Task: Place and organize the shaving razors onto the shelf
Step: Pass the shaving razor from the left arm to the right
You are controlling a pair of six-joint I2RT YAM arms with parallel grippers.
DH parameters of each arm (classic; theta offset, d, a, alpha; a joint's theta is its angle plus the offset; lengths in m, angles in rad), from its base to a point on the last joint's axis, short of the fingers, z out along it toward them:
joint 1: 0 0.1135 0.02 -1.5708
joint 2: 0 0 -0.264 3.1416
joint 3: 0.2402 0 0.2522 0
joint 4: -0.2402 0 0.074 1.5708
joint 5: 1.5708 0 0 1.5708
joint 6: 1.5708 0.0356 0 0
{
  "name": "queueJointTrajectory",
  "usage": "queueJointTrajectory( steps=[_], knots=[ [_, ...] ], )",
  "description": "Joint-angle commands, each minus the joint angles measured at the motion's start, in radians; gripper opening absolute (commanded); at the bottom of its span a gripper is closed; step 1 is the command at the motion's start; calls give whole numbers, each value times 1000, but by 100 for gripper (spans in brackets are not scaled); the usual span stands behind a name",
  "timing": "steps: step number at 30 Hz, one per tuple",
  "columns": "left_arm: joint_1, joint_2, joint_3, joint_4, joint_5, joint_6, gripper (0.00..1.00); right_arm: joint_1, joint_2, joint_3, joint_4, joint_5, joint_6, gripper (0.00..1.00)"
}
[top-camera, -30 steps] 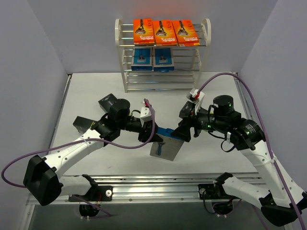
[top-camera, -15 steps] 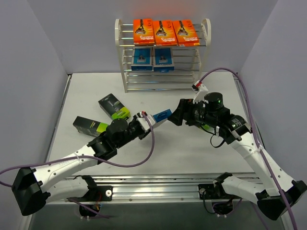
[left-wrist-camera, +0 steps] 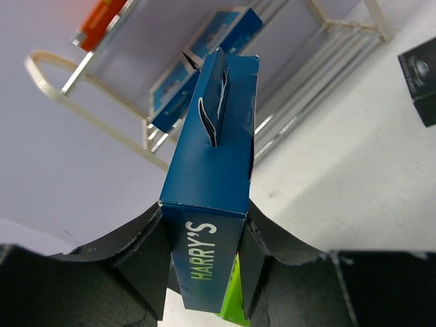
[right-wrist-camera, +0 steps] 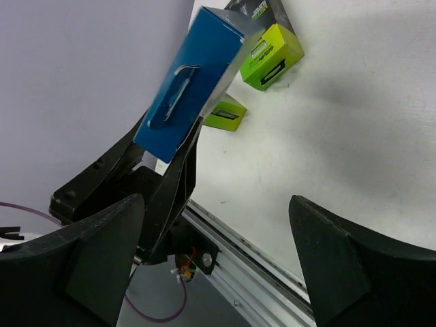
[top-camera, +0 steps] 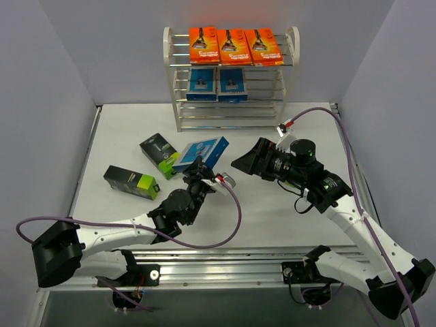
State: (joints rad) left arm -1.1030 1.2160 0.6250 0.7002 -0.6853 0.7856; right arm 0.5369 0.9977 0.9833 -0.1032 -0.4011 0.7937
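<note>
Black-lime boxes (top-camera: 129,182): 3 in view, flat on table (top-camera: 286,122), 2 of them left of centre. One sits near-left, the other (top-camera: 162,154) further in and to its right, just beside the held pack. 3rd partly seen on the right, under R arm.
L gripper (top-camera: 195,172): jaws part-closed, clamped on blue pack (top-camera: 202,152). In wrist view the fingers (left-wrist-camera: 146,255) press both flat faces at the pack's lower end, hang-tab end pointing at the shelf.
Blue pack: up off the table, centre-left, tilted, well apart from shelf on its near side.
Shelf (top-camera: 167,41): far centre. Top tier is full w/ 3 orange cards (top-camera: 234,45) side by side. Next tier down has 2 shelved blue packs (top-camera: 200,83) at left & mid, w/ a free slot at the right end.
R gripper (top-camera: 240,162): jaws wide apart, nothing in them. It hangs just right of the held pack, not touching.
Step in hand (judgement): L arm hands the blue pack to R gripper, bound for that free slot.
Doing it well: after the handover, approach from the shelf's near side w/ pack face toward the front like its 2 neighbours. Clear the rod above, set the base on the rods, don't nudge the mid pack, let go only once it leans steady.
Risk: grip is low on a tall pack, so it may pivot. R arm should grip the pack before L lets go.
</note>
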Motion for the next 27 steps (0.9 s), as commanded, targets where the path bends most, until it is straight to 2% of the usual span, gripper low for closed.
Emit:
queueJointTrajectory(
  steps=[1, 6, 11, 17, 27],
  knots=[
    [-52, 36, -13, 330, -132, 208, 2, 9, -18, -26, 72, -5, 62, 83],
    [-121, 119, -30, 527, -175, 377, 2, 11, -10, -44, 148, 14, 94, 84],
    [-153, 138, -39, 559, -177, 437, 2, 9, -25, -28, 186, 42, 111, 84],
    [-189, 175, -44, 685, -198, 526, 2, 9, 30, -3, 194, 4, 124, 84],
    [-230, 221, -39, 739, -206, 607, 2, 9, 58, 26, 217, -7, 121, 82]
  ],
)
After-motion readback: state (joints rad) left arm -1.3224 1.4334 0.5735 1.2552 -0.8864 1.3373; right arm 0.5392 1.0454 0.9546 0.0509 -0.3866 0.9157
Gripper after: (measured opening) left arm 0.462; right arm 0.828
